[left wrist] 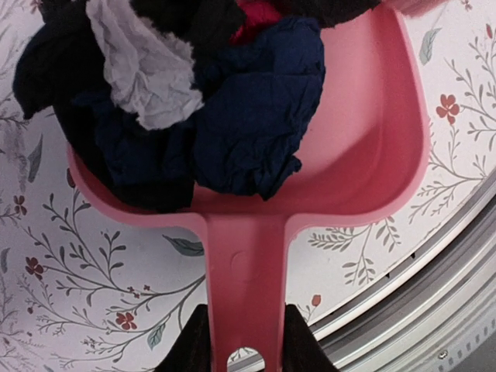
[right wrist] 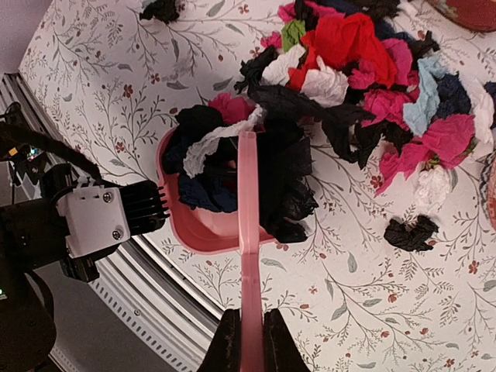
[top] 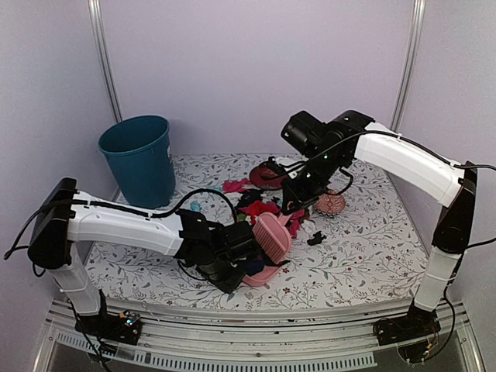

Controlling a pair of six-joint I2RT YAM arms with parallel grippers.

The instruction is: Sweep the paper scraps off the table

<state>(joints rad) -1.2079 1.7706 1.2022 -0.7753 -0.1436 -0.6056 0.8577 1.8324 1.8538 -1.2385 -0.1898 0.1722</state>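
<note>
Floral table [top: 372, 248], near edge: left gripper [left wrist: 246, 341] clamps the pink dustpan [left wrist: 364, 155] handle, right gripper [right wrist: 249, 341] clenches the brush [right wrist: 247, 194]; sweeping underway, paper scraps [right wrist: 364, 62] beyond likely need more strokes.

The desk [top: 364, 248] is white with grey vines and tiny red flowers. The paper scraps [right wrist: 349, 39] are black, hot pink, red, white, navy, light blue and green. The dustpan [left wrist: 364, 139] and brush [right wrist: 249, 232] are pink, the bin [top: 139, 159] teal.
</note>
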